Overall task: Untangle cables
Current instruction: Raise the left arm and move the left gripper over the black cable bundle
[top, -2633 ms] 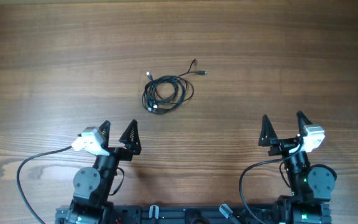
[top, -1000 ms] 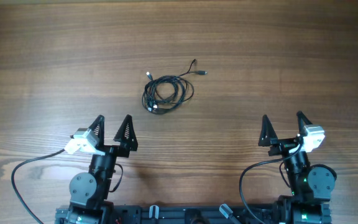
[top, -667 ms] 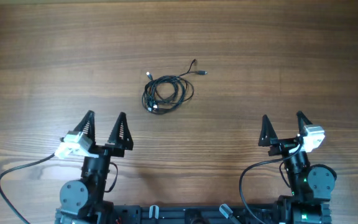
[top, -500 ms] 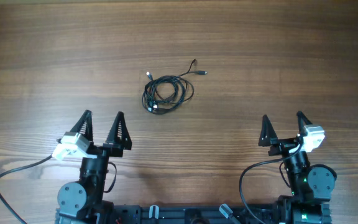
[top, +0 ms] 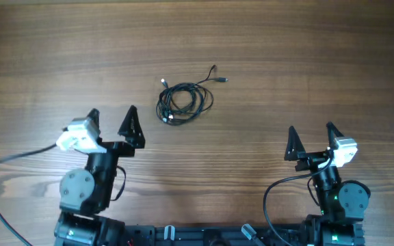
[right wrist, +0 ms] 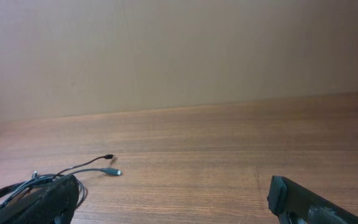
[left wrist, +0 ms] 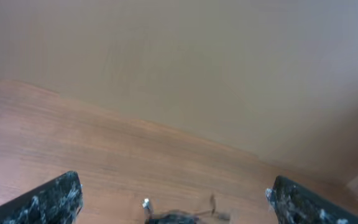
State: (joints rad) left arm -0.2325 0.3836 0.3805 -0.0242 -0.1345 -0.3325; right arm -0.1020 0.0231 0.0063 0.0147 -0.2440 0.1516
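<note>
The cables (top: 183,98) lie as one tangled bundle of thin black loops on the wooden table, with plug ends sticking out at upper left and upper right. My left gripper (top: 112,121) is open and empty, below and left of the bundle. My right gripper (top: 312,137) is open and empty, far to the lower right of it. The left wrist view shows only the top of the bundle (left wrist: 179,216) between the open fingers, blurred. The right wrist view shows the cables (right wrist: 55,174) and two plug ends at the far left.
The wooden table (top: 306,55) fills the overhead view. Each arm's thicker black cable curls near its base, the left arm's cable (top: 5,167) sweeping out to the left. A plain beige wall (right wrist: 179,50) stands beyond the table's far edge.
My left arm swung left, then rose; its gripper now sits higher in the overhead view, slightly farther from the bundle. The right arm and the cables have not moved.
</note>
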